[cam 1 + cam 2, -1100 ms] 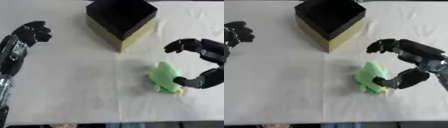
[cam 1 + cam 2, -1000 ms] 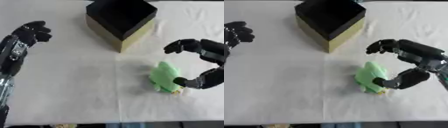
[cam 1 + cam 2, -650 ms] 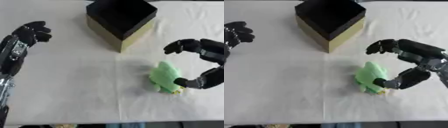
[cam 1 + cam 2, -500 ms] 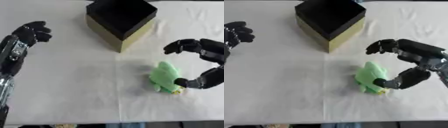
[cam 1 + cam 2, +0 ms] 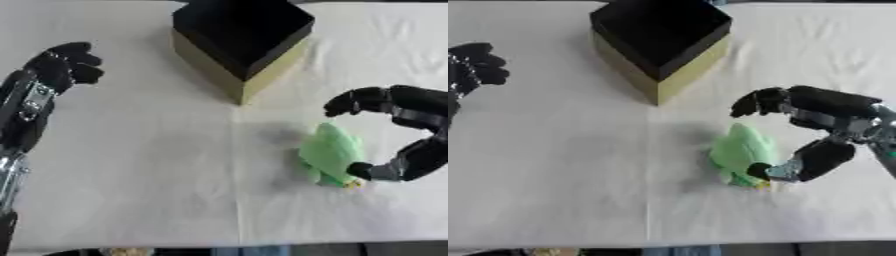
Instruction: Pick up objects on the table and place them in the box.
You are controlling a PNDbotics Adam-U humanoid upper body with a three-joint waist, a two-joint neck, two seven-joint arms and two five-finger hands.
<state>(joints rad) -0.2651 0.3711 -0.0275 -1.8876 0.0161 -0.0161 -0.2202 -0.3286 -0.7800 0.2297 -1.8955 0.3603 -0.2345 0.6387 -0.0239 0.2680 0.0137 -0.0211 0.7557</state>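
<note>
A light green soft object (image 5: 331,153) with a small yellow tip lies on the white cloth at the right. My right hand (image 5: 833,125) arches around it from the right. Its fingers (image 5: 756,102) hang just above the object's far end and its thumb (image 5: 776,170) sits at the near end, by the yellow tip. The hand stands open and the object rests on the cloth. The box (image 5: 242,41), black inside with tan walls, stands at the top centre, corner toward me. My left hand (image 5: 61,66) is at the far left, fingers curled, holding nothing.
The white cloth (image 5: 140,165) covers the table and runs to the near edge at the bottom. A seam in the cloth runs from the box corner toward me.
</note>
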